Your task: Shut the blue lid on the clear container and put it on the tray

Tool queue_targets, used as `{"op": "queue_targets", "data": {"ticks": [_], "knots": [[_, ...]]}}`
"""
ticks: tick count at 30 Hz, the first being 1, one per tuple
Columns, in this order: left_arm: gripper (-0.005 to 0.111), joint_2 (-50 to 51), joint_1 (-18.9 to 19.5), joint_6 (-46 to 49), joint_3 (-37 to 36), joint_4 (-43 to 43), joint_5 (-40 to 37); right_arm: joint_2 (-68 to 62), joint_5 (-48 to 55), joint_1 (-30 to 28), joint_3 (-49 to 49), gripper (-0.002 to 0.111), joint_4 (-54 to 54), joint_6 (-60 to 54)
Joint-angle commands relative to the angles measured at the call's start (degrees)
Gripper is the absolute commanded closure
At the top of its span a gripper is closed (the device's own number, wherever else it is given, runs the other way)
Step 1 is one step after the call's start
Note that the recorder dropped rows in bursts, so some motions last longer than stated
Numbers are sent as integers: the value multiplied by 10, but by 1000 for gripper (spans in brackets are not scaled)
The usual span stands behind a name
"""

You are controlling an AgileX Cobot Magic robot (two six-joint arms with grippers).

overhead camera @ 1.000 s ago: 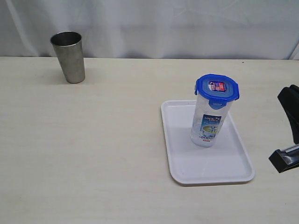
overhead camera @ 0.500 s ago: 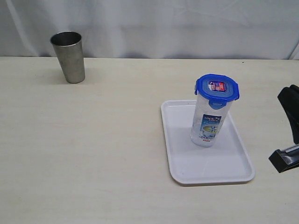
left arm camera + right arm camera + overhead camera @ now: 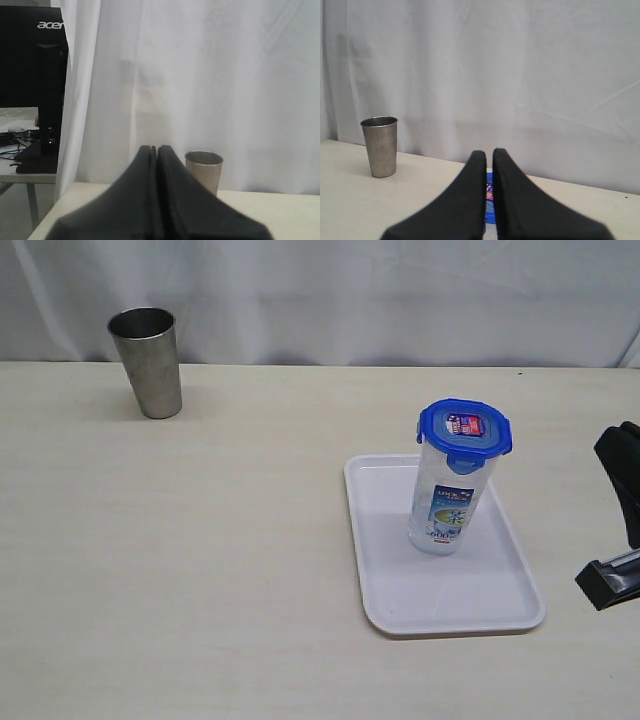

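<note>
- Both closed, empty, level: left gripper (image 3: 154, 148), right gripper (image 3: 489, 152).
- Clear container (image 3: 445, 505), blue lid (image 3: 465, 428) on, on tray (image 3: 400, 600) ahead of right gripper; bare table (image 3: 250, 540) between.

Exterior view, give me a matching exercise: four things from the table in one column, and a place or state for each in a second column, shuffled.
Column one
1. blue lid
2. clear container
3. tray
4. steel cup

Column two
A. bare metal, standing alone at the far left
B. white and flat, carrying one upright thing
C. closed over the container's mouth
D. upright on the tray, printed label on its side

Pairs: 1-C, 2-D, 3-B, 4-A
</note>
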State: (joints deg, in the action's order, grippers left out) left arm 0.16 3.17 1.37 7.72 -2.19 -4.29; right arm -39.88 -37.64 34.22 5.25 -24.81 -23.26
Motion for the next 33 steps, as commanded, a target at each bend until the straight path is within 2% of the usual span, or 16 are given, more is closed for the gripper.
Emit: {"op": "queue_targets", "data": {"ticks": [1,5,8,13,17,20,33], "knots": [[107,-2,1,-2,-52,1,50,3,2,-1,-3,103,0,-3],[107,-2,1,3,-77,1,81,3,2,-1,-3,103,0,-3],[107,-2,1,3,-77,1,38,3,2,-1,-3,103,0,-3],[107,-2,1,45,-77,-1,28,3,2,-1,-3,103,0,-3],[107,-2,1,50,-77,-1,-33,3,2,-1,-3,103,0,-3],[107,-2,1,50,-77,0,-132,3,2,-1,-3,103,0,-3],[107,-2,1,50,-77,-4,-130,3,2,-1,-3,103,0,-3]]}}
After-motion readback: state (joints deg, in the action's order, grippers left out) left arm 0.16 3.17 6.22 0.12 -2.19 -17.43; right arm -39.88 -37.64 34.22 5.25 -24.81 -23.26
